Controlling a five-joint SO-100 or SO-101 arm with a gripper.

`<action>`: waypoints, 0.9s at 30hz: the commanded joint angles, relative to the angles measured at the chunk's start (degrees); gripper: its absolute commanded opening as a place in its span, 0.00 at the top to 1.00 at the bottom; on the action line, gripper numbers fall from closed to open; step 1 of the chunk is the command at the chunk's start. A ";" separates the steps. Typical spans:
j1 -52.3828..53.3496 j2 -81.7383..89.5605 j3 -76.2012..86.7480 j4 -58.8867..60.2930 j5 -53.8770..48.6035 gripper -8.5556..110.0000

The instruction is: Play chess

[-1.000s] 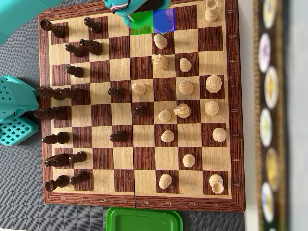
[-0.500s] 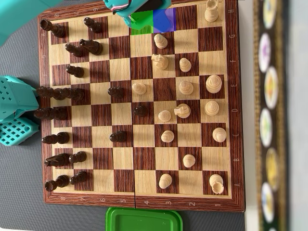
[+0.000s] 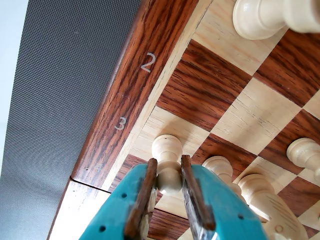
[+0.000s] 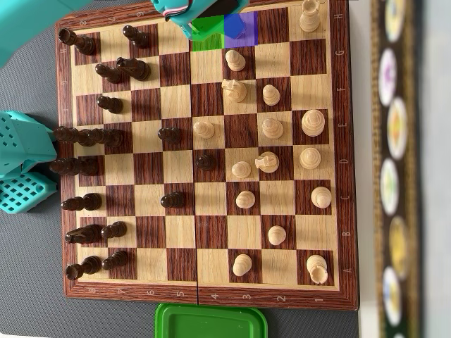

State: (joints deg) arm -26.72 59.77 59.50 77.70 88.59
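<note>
Clamping a light pawn (image 3: 167, 165) between its two brown-padded fingers (image 3: 142, 197), the teal gripper (image 3: 168, 169) is nearly closed, the pads pressing the pawn's narrow neck from either side in the wrist view. The main risk appears to be the crowding: another light pawn (image 3: 220, 167) and a taller light piece (image 3: 262, 192) stand just beside the right finger, so a sideways drift could knock them over. The hold on the rounded neck may also let the pawn tilt or slip if the pads loosen. The pawn sits between the jaws, its base over the squares close to the chessboard (image 3: 135, 100) rim near the numeral 3. In the overhead view the gripper (image 4: 204, 28) sits at the top edge of the board, the pawn hidden beneath it.
</note>
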 commanded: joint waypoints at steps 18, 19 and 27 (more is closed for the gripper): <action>0.09 5.01 -2.81 -0.26 -0.35 0.89; 0.18 5.45 -2.72 -0.26 -0.35 0.89; 0.00 8.26 -1.14 0.18 -0.35 0.89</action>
State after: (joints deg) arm -26.72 63.98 59.50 77.70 88.07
